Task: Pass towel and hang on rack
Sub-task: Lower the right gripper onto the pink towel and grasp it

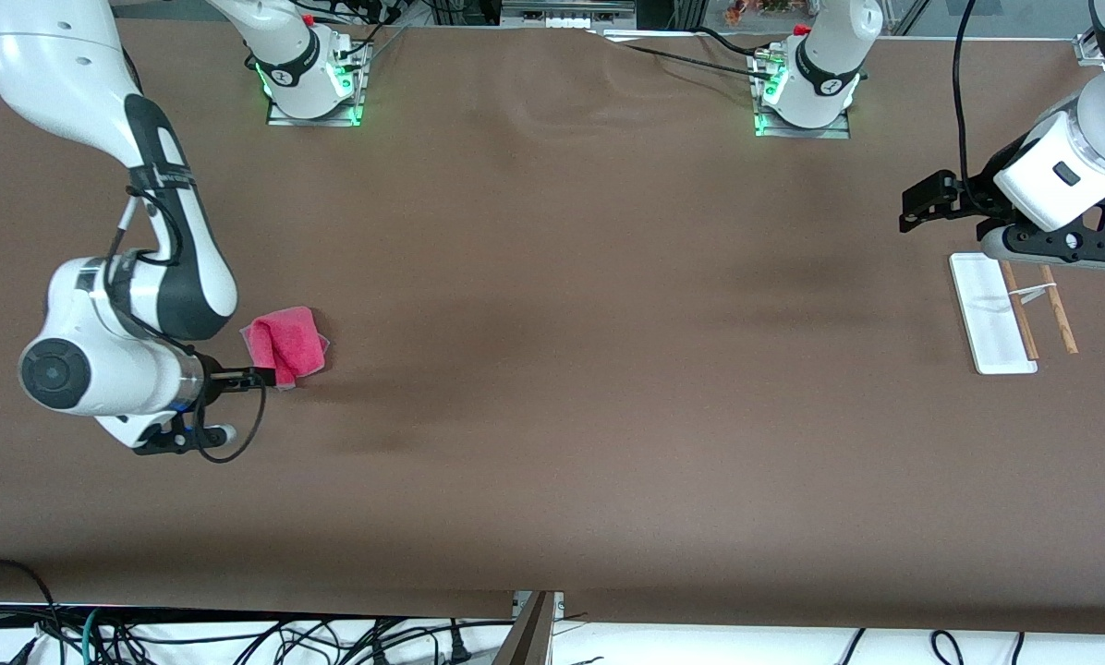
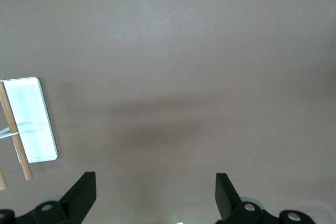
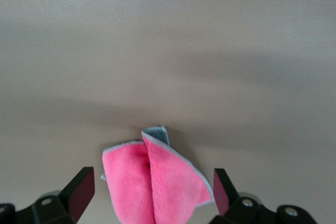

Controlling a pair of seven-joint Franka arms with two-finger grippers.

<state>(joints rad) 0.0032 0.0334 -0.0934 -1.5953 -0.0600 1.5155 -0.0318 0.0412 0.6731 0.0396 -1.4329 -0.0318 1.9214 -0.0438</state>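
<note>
The pink-red towel [image 1: 285, 346] lies folded on the brown table at the right arm's end. In the right wrist view the towel [image 3: 152, 182] sits between the two fingers. My right gripper [image 1: 259, 377] [image 3: 151, 181] is in the air above the towel's nearer edge, open, its fingers apart on either side of the cloth. The rack [image 1: 991, 319] has a white base and two wooden rods [image 1: 1061, 323] and stands at the left arm's end. My left gripper [image 1: 1061, 251] [image 2: 155, 184] is open and empty, up in the air over the rack's farther end. The rack also shows in the left wrist view [image 2: 34, 124].
The table [image 1: 562, 323] is covered in brown cloth. The two arm bases [image 1: 312, 74] [image 1: 807, 88] stand along its farther edge. Cables hang below the table's nearer edge.
</note>
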